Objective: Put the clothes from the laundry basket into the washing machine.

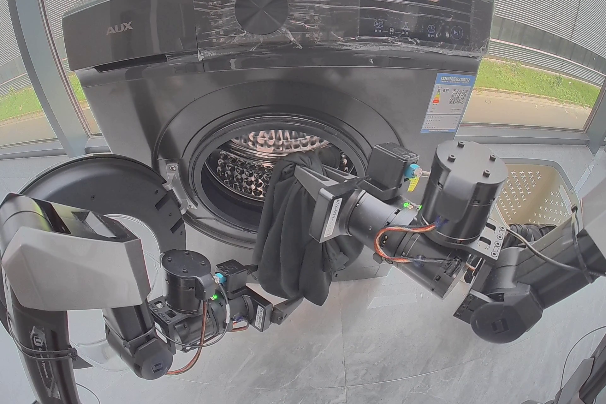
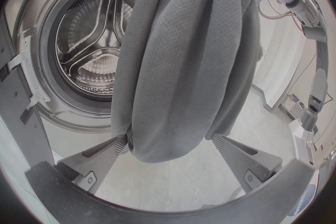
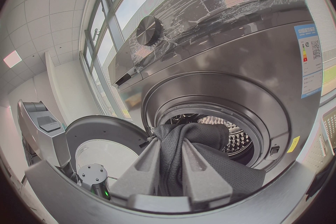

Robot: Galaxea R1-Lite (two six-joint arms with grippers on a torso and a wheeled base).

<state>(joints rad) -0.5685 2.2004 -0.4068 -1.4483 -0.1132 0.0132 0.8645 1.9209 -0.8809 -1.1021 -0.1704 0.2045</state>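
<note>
- Right hand (image 3: 171, 146): fingers pressed together on the upper folds of the dark garment (image 3: 206, 137). I read this high pinch as a way to bring the top of the cloth level with the port, so that end can go in first.
- Left hand (image 2: 168, 140): fingers spread, one on each side of the garment's hanging lower end, with nothing clamped. The fingertip (image 2: 120, 140) nearer the drum sits right at the cloth's edge. I judge the hand is set low to gather the tail, which might otherwise trail outside the opening.
- Garment (image 1: 290, 235): a single dark grey piece of finely dimpled knit, bunched into long vertical folds and rounded at the bottom. Its top lies at the mouth of the drum (image 1: 252, 165). The rest hangs in front of the port's lower rim, clear of the floor (image 1: 353, 348).
- Washing machine (image 1: 278, 83): a dark front loader. The door (image 1: 107, 190) is swung wide open toward my left, which leaves the port free for both arms. Bare perforated steel shows inside, beside the cloth.
- Laundry basket (image 1: 536, 190): pale and perforated, standing on the floor to the right of the machine, behind the right arm. From here I cannot tell what it contains.
</note>
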